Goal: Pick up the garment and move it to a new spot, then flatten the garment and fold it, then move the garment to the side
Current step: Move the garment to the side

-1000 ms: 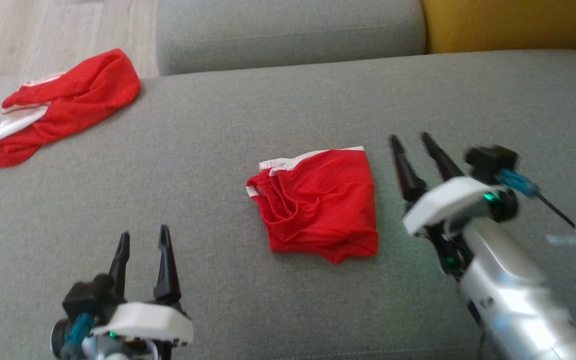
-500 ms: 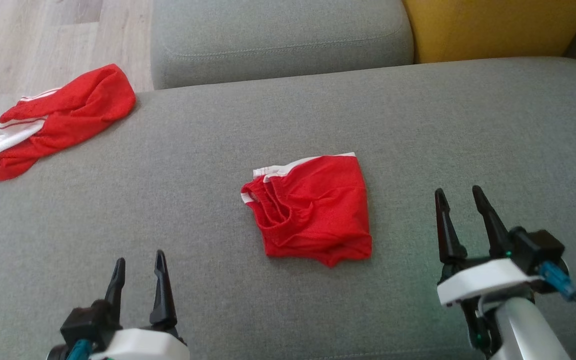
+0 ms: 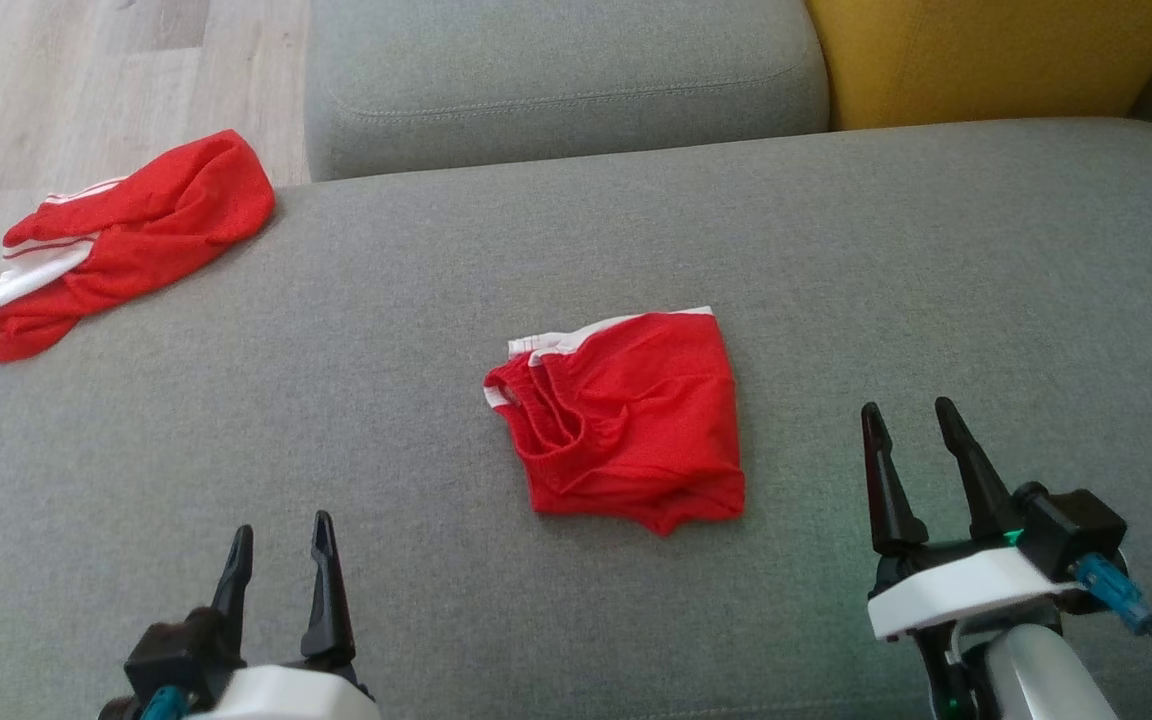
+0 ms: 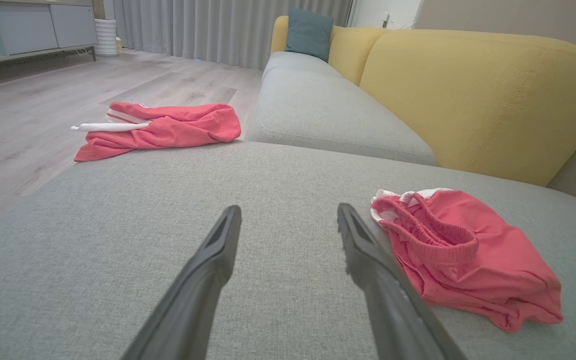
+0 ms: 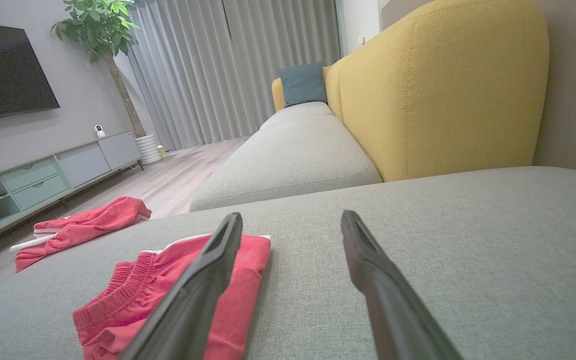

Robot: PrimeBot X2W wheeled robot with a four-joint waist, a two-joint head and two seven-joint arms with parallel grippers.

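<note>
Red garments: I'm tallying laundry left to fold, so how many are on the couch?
2. A folded red garment lies in the middle of the grey cushion; a crumpled red garment sits at its far left edge. None looks hidden.

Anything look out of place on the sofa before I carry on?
The crumpled red garment at the seat cushion's far left corner seems to bunch over the edge, its white band sticking out. The folded red garment mid-cushion looks tidy.
</note>
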